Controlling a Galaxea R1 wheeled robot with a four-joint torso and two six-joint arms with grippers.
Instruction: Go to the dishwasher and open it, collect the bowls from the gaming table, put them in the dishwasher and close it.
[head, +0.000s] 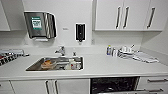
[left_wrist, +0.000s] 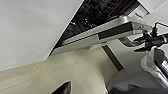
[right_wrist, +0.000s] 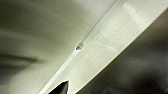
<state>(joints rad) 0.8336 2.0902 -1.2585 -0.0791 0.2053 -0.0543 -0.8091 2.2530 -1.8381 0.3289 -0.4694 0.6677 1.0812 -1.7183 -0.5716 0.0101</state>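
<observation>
Below, dishwasher (head: 113, 85) door ajar, left arm low beside it, jaws' state unclear

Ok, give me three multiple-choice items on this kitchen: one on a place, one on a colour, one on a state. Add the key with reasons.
1. Where is the dishwasher?
A. under the counter, right of the sink
B. beside the towel dispenser
C. left of the sink

2. What colour are the wall cabinets?
A. blue
B. white
C. black

3. What state is the dishwasher in?
A. shut
B. open
C. pulled out of the counter

Key: 1 A, its dark opening sits below the worktop, right of the basin. 2 B, the doors above the counter are white with bar handles. 3 B, the dark inside shows, and the left wrist view has the steel door dropped away from it.
</observation>
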